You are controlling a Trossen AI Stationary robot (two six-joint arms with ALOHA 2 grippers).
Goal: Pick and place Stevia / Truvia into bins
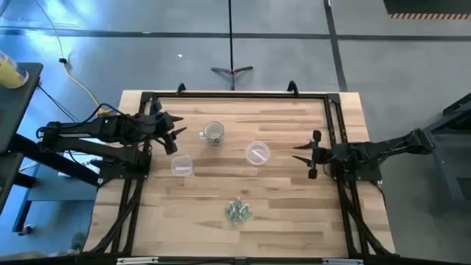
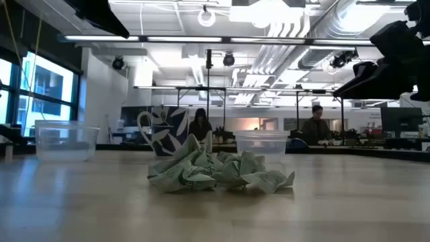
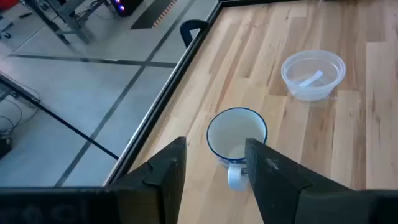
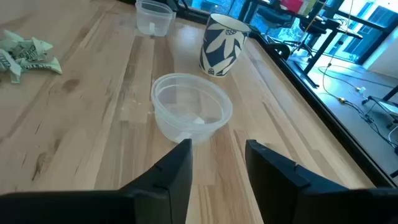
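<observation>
A heap of pale green and white sachets [image 1: 238, 212] lies near the table's near edge, also seen in the low view [image 2: 218, 172] and the right wrist view [image 4: 26, 53]. The round shallow tub [image 1: 257, 153] stands right of centre with one white sachet [image 3: 309, 79] lying in it. The squarish tub [image 1: 182, 165] stands left of centre. My left gripper [image 1: 175, 136] hovers open over the far left, just left of the mug [image 1: 213, 132]. My right gripper [image 1: 310, 156] hovers open at the right side, pointing at the round tub [image 4: 191, 114].
A white mug with a blue leaf pattern [image 4: 222, 45] stands upright between the tubs toward the far edge. A black frame rail [image 1: 235, 94] runs round the table. Bare wood lies between the heap and the tubs. People sit in the room behind [image 2: 199, 126].
</observation>
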